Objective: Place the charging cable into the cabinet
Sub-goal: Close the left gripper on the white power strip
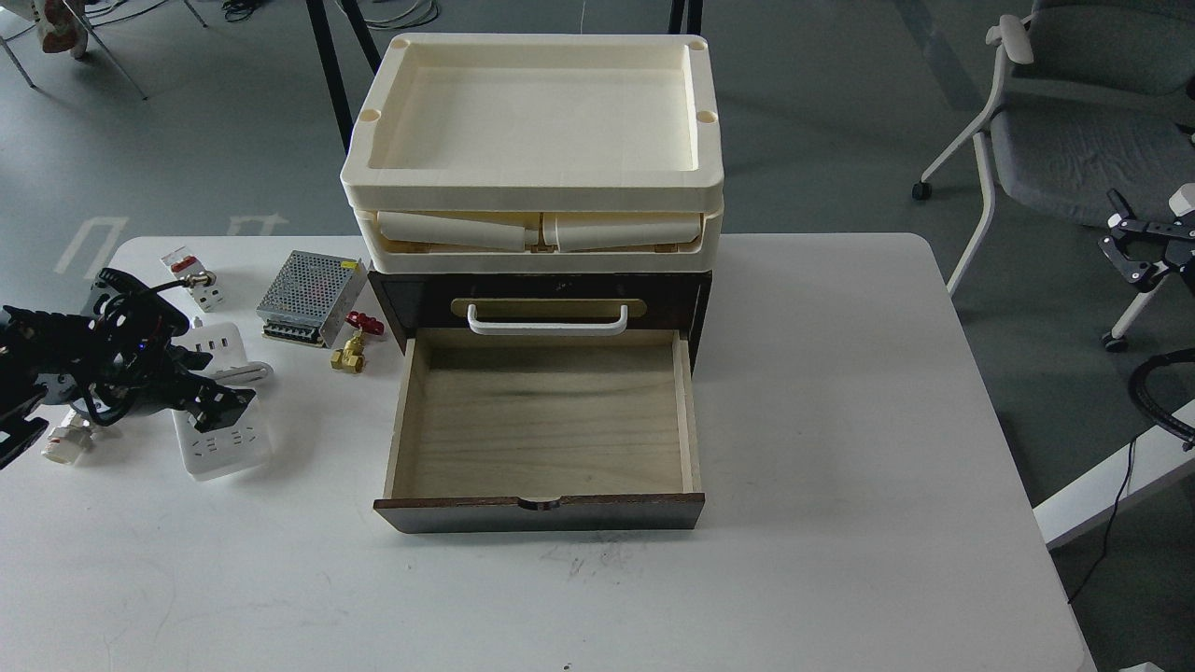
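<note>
Head view: charging cable (224, 437) lies flat on the table (840, 420), left of the cabinet (541, 420), whose drawer stands open to receive it. Left gripper (222, 403) hovers over it; finger spread unclear. Right gripper (1134, 252) is idle far right.

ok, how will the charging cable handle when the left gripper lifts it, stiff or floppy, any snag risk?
The charging cable has a flat, rigid-looking plastic body, so it will probably lift as one stiff piece. Its white cord lies folded across it and may trail or swing. The left gripper sits over its middle, but it could still tilt; its smooth casing may be slippery.
</note>
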